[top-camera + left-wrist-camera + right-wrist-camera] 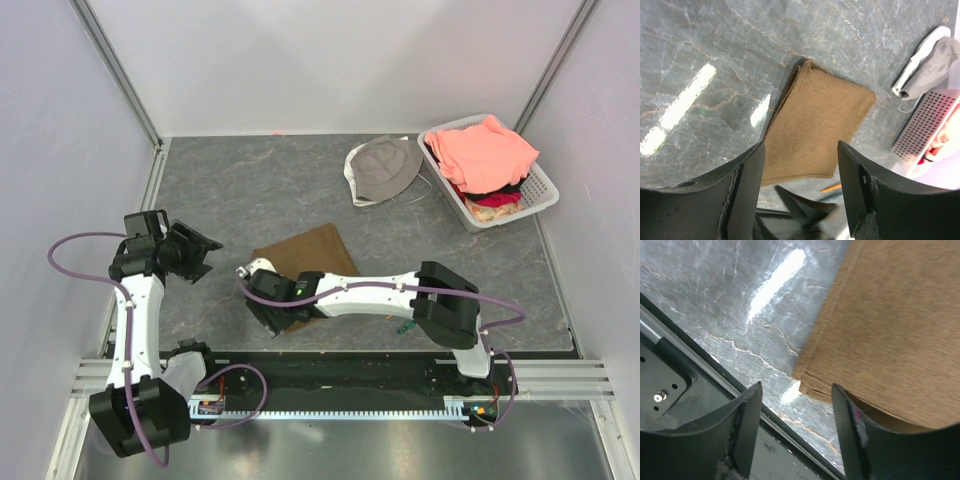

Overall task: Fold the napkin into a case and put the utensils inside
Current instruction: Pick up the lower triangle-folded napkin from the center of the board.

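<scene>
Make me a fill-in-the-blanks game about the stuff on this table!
1. The folded napkin is the colour ____.
2. The pink clothes are piled in a white ____.
3. Seen from above, a grey ____ lies just left of the basket.
4. The left tool holds nothing, and its fingers are wide ____.

Missing words: brown, basket, hat, open.

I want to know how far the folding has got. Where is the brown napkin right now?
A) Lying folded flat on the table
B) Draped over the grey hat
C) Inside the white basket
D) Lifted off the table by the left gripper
A: the napkin lies flat on the table as a folded rectangle, its stacked edges showing in the right wrist view, apart from the basket and the hat.
</scene>
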### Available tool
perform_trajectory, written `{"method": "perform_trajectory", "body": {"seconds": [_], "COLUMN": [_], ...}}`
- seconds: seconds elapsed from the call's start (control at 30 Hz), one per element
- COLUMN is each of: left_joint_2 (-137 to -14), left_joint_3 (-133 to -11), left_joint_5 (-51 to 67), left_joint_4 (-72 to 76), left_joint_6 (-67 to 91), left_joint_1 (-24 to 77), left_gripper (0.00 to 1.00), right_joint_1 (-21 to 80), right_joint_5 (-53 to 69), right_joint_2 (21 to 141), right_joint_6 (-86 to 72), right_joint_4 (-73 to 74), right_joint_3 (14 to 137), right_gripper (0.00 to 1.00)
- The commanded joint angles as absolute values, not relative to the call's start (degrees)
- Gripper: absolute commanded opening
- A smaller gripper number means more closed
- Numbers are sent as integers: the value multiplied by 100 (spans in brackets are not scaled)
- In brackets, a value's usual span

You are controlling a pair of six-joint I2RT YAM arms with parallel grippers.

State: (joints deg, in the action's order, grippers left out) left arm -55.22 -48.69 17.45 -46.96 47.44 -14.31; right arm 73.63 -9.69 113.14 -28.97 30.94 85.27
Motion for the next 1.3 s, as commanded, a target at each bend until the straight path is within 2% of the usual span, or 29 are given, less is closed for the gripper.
{"method": "perform_trajectory", "body": {"seconds": [0.0, 0.17, 0.7, 0.77, 0.87, 0.9, 0.97, 1.1, 1.17, 1.27], "left_joint_2": [-5651, -5704, -5977, -6020, -6064, -6073, -6091, -6108, -6117, -6135], "left_joint_3": [-4975, -4852, -4676, -4693, -4650, -4615, -4553, -4290, -4202, -3912], "left_joint_5": [2276, 2215, 2242, 2171, 2101, 2092, 2214, 2566, 2767, 3275], "left_joint_4": [-4799, -4650, -4351, -4342, -4263, -4219, -4123, -3850, -3674, -3279], "left_joint_6": [4623, 4728, 4737, 4737, 4702, 4685, 4623, 4535, 4439, 4412], "left_joint_1": [-1705, -1942, -2382, -2382, -2382, -2373, -2382, -2382, -2382, -2356], "left_gripper": [67, 67, 67, 67, 67, 67, 66, 65, 65, 65], "right_joint_1": [7497, 7576, 7866, 7919, 7910, 7901, 7893, 7823, 7770, 7594], "right_joint_5": [-1389, -1459, -2109, -2276, -2399, -2399, -2382, -2233, -2136, -1733], "right_joint_2": [11557, 11821, 12532, 12577, 12568, 12525, 12472, 12209, 12086, 11787], "right_joint_6": [-3102, -3181, -3322, -3349, -3349, -3331, -3279, -3243, -3243, -3287], "right_joint_4": [3384, 3471, 3621, 3665, 3612, 3543, 3463, 3314, 3252, 3059], "right_joint_3": [8973, 9105, 9009, 9018, 8974, 8965, 8947, 8965, 8930, 8790], "right_gripper": [63, 57, 51, 47, 34, 26, 21, 5, 0, 0]}}
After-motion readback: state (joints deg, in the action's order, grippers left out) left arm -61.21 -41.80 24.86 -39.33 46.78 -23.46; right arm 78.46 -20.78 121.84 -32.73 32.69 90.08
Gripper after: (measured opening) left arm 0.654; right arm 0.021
